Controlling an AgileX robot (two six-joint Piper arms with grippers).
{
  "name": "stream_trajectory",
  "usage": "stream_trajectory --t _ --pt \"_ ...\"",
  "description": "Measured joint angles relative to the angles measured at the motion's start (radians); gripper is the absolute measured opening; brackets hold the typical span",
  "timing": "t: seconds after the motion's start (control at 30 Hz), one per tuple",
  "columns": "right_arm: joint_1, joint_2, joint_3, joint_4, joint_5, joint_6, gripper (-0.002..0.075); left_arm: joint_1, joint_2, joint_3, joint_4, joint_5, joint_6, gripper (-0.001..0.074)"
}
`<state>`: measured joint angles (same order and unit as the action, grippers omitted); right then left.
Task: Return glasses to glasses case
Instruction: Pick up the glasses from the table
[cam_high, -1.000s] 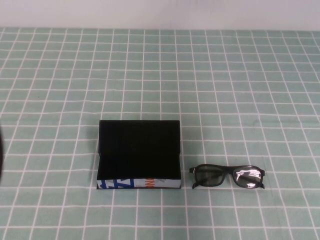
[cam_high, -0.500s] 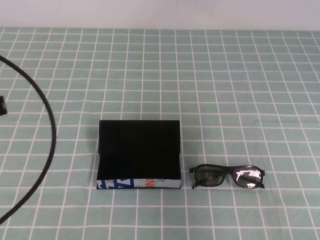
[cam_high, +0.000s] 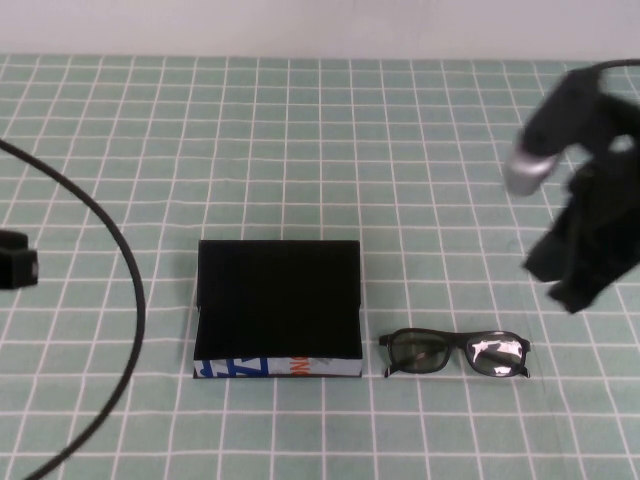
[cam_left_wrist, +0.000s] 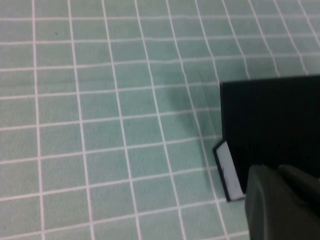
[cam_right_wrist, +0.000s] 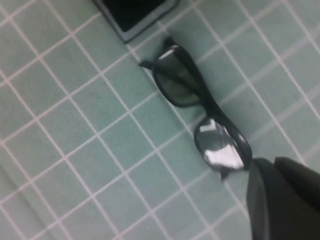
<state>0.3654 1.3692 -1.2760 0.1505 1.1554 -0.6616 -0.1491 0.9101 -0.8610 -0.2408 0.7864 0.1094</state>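
Note:
The glasses case (cam_high: 278, 305) lies open on the green checked cloth, black inside, its white printed side (cam_high: 277, 369) facing the near edge. The black-framed glasses (cam_high: 455, 352) lie just right of it, lenses upright, apart from the case. My right gripper (cam_high: 574, 288) hangs above the cloth, right of and behind the glasses; in the right wrist view it (cam_right_wrist: 274, 166) looks shut and empty, close to one lens of the glasses (cam_right_wrist: 200, 105). My left gripper (cam_left_wrist: 274, 174) looks shut and empty, well to the left of the case (cam_left_wrist: 270, 120).
A black cable (cam_high: 120, 250) of the left arm curves over the cloth at the left, with a part of that arm (cam_high: 15, 270) at the left edge. A pale wall runs along the far side of the table.
My right arm has come into the high view from the right, toward the glasses. The left arm's cable and end part have moved further in from the left. Case and glasses have not moved.

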Motion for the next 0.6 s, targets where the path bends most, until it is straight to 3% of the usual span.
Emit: stream_trajectory --t 0.33,0.43,0.6 --pt "0.080 0.246 -0.014 -0.006 -0.079 -0.195 0.0009 0.000 0.000 0.000 0.000 0.047 0.086 -0.0002" --pt "0.096 0.297 -0.014 -0.010 -0.094 -0.216 0.0088 0.000 0.000 0.000 0.000 0.047 0.088 -0.0002" --pt "0.103 0.360 -0.016 -0.038 -0.124 -0.226 0.0301 0.000 0.000 0.000 -0.002 0.047 0.090 -0.0002"
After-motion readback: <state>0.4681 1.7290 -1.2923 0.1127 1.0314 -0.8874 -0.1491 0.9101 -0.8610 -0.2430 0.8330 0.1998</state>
